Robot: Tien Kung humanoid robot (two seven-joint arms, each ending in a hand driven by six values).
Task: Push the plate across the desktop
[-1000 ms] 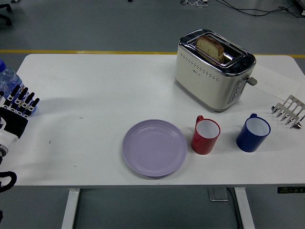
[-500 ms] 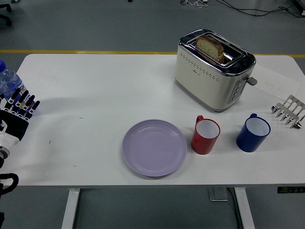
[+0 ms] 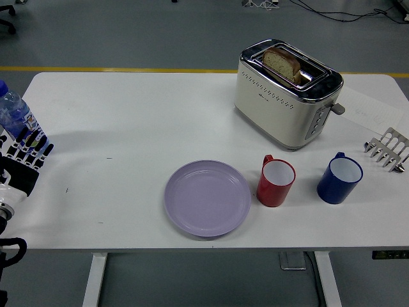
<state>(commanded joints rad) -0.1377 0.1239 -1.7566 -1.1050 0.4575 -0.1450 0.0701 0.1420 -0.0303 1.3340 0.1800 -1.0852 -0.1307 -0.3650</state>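
Note:
A round lilac plate (image 3: pixel 207 197) lies flat on the white table (image 3: pixel 128 115), near the front edge and a little left of centre. My left hand (image 3: pixel 24 153) is at the far left edge of the table, fingers straight and spread, holding nothing, far to the left of the plate. My right hand is out of view.
A red mug (image 3: pixel 275 181) stands just right of the plate, almost touching it. A blue mug (image 3: pixel 339 178) stands further right. A cream toaster (image 3: pixel 285 93) with bread in it is behind the mugs. A metal rack (image 3: pixel 386 149) is at the right edge, a water bottle (image 3: pixel 11 112) at the left edge.
My left hand has sunk slightly toward the table. The plate and mugs have not moved.

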